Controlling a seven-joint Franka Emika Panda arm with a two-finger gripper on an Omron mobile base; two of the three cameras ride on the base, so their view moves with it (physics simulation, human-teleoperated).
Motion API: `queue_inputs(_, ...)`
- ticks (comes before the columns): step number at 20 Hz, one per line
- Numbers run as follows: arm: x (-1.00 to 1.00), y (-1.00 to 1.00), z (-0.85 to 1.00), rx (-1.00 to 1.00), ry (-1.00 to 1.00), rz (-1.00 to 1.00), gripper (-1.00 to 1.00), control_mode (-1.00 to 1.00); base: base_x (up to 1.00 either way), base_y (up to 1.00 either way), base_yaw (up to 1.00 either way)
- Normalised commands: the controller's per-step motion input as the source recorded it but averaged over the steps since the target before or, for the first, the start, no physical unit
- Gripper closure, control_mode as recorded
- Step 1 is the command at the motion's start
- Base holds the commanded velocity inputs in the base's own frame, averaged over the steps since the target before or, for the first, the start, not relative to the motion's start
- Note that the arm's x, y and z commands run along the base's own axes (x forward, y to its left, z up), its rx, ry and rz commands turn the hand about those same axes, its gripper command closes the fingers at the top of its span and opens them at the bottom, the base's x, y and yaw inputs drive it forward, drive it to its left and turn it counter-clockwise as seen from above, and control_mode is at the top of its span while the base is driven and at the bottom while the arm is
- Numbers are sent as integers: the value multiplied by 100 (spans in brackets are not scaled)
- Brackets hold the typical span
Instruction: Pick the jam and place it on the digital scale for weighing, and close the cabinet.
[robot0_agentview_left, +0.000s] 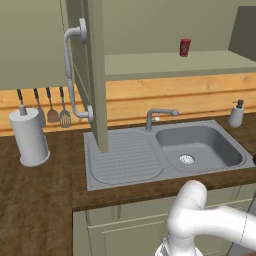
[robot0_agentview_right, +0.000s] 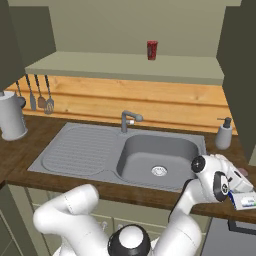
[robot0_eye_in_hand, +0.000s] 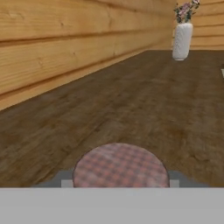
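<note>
room: sim kitchen, dark wood counter (robot0_agentview_left: 40, 200) with a light plank wall behind it, grey sink (robot0_agentview_left: 200, 145) set into the middle with a faucet (robot0_agentview_left: 160, 116) at the back
cabinet: the olive cabinet (robot0_agentview_left: 95, 75) is hanging open, door edge swung out over the draining board, curved grey handle (robot0_agentview_left: 70, 70) facing the camera
shelf: a red can (robot0_agentview_left: 185, 47) standing on its own inside
jam: the jam (robot0_eye_in_hand: 120, 168) is right at the bottom of the hand view, you're looking down on its round checked pinkish lid, bare counter stretching away past it
gripper: the gripper (robot0_eye_in_hand: 120, 181) is clamped on the jam, a grey tip pressed to each side of the lid
scale: the digital scale (robot0_agentview_right: 245, 200) is at the counter's right end past the sink, with the robot's hand just beside it
other stuff: soap dispenser (robot0_agentview_left: 236, 114) by the sink's right corner, paper towel roll (robot0_agentview_left: 29, 137) on the left, utensils (robot0_agentview_left: 52, 107) hanging on the wall, white vase of flowers (robot0_eye_in_hand: 182, 39) far down the counter
</note>
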Motion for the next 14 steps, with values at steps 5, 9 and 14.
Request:
queue_inputs(5, 12, -13, -22, 0, 5, 1, 100, -100, 0, 0, 0)
queue_inputs(9, 7, 0, -26, 0, 2, 0, -100, -100, 0, 0, 0)
queue_inputs(14, 8, -7, -4, 0, 0, 0, -100, -100, 0, 0, 0)
